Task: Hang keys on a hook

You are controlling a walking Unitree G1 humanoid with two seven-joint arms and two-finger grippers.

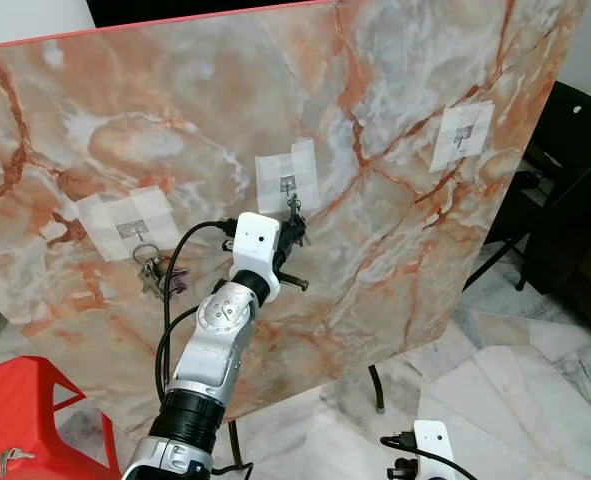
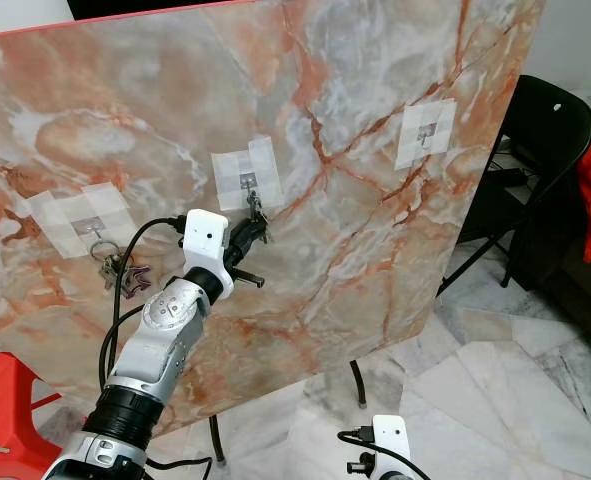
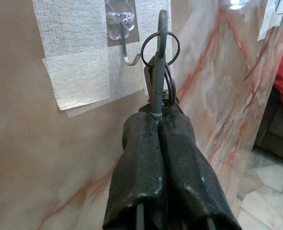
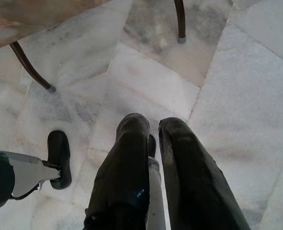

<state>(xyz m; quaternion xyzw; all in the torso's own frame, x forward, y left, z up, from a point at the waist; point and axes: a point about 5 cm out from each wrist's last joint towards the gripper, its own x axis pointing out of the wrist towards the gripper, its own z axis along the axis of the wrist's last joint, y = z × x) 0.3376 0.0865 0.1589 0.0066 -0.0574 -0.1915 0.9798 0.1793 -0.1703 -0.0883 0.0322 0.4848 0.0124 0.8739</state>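
Left gripper point(image 3: 156, 115) was pinching the keys point(image 3: 159, 72), fingers pressed together. Their ring sat just at 3 o'clock of the middle hook point(image 3: 127, 50). Right gripper point(image 4: 153, 139) hung idle, fingers slightly apart.

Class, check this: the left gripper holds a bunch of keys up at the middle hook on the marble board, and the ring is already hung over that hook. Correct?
Not quite. The left gripper does hold the bunch of keys up at the middle hook on the marble board, but the left wrist view shows the ring beside that hook, not over it.

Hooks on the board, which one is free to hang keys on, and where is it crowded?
Free: right hook, bare marble around it. Middle hook is empty, but the left end effector holds keys beside it. Left hook already carries a bunch.
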